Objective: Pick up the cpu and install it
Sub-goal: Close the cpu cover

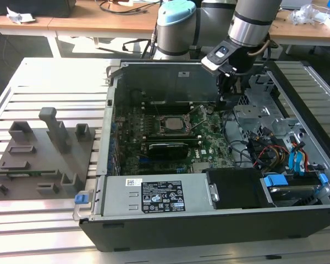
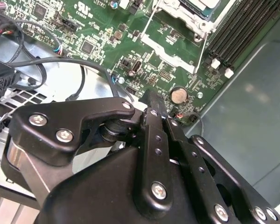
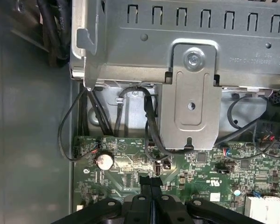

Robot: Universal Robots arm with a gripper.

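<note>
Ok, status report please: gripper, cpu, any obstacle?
Gripper shut, empty, low over motherboard by coin battery. Cpu seated mid-board, apart from gripper. Black cables close by.

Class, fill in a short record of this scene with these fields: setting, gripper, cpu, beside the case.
setting: open computer case lying on a slatted table
gripper: the gripper is shut with nothing seen between its fingers, just above the motherboard, near the coin cell battery
cpu: the cpu sits in its socket, apart from the gripper
beside the case: grey fixture on the exterior view's left
</note>
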